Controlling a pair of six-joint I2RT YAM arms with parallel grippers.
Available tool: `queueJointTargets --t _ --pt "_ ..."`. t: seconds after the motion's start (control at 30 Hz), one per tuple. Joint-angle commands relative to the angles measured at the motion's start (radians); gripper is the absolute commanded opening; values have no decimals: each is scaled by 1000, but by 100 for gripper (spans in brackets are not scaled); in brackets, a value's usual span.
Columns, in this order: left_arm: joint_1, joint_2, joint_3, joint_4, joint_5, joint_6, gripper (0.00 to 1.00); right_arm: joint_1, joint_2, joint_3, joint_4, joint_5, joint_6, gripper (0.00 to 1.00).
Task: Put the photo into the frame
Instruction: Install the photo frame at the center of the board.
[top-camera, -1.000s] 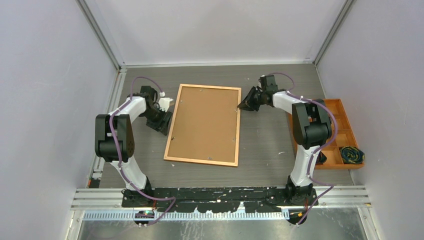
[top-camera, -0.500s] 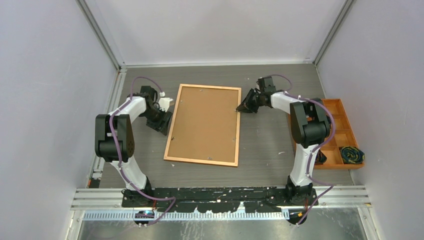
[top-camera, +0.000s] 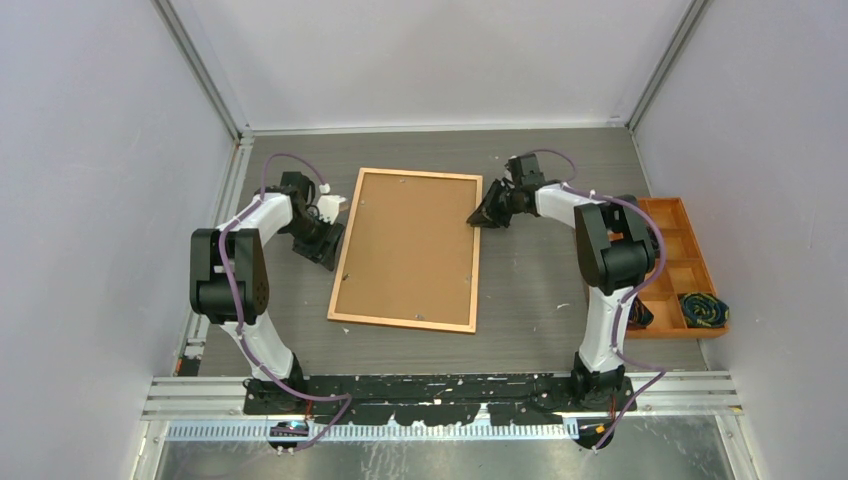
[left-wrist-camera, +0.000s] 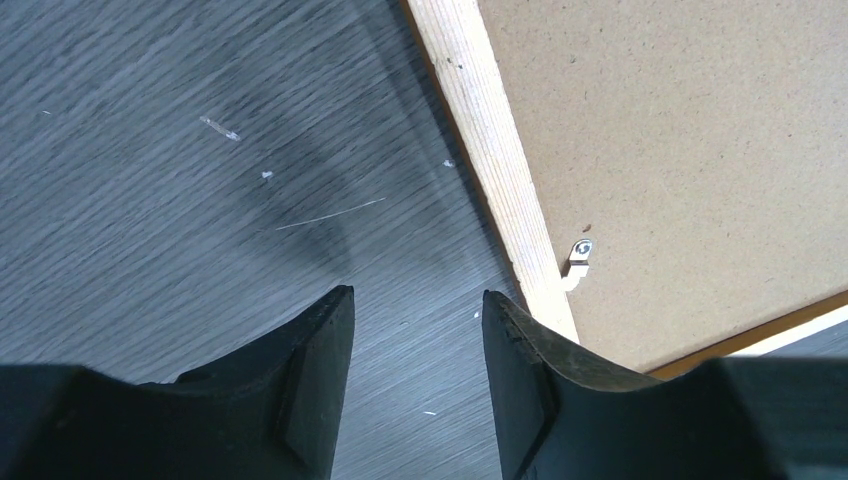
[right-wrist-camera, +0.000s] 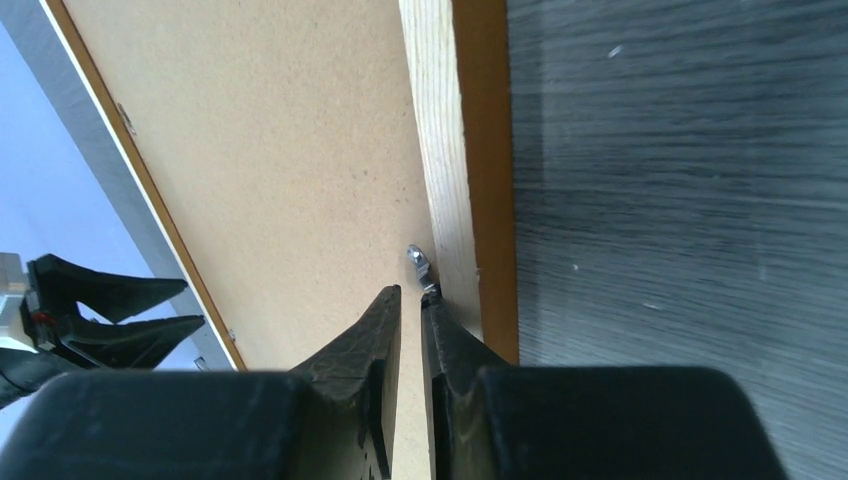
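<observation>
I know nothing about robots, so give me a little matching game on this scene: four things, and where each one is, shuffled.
1 left gripper
2 right gripper
3 frame
4 orange tray

A at the table right edge
B mid-table, back side up
C open over bare table, left of the frame
D poised at a metal clip on the frame's right edge

Pairs: 1-C, 2-D, 3-B, 4-A

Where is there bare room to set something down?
Bare table lies right of the frame, short of the right arm, and between its near edge and the arm bases. Crowded: its long sides, where the left pincer and right pincer sit.
</observation>
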Motion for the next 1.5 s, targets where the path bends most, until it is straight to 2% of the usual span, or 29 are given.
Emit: queueJointTargets --t 0.0,0.37,0.43,0.5,0.6,0.67,1.03,1.2,1.47 --pt "0 -11 28 -6 22 -1 51 21 25 20 -65 43 -37 19" --pt "0 -10 31 -8 27 -3 51 26 -27 20 -40 0 -8 20" --pt "0 -13 29 -9 26 -2 51 27 -64 20 -46 -2 -5 23" --pt "0 -15 28 -12 26 -1 51 27 -114 2 -58 5 2 32" --pt "1 -19 22 -15 34 3 51 33 -221 -110 -2 1 50 42" --pt "0 -19 20 -15 39 5 51 49 -286 -202 6 19 67 45" --pt "0 -18 8 -12 38 11 50 211 -525 -499 45 106 193 46" --pt "0 -19 7 -12 38 11 50 222 -547 -555 60 117 210 46" --pt "1 -20 6 -12 37 11 49 223 -505 -539 62 163 185 42"
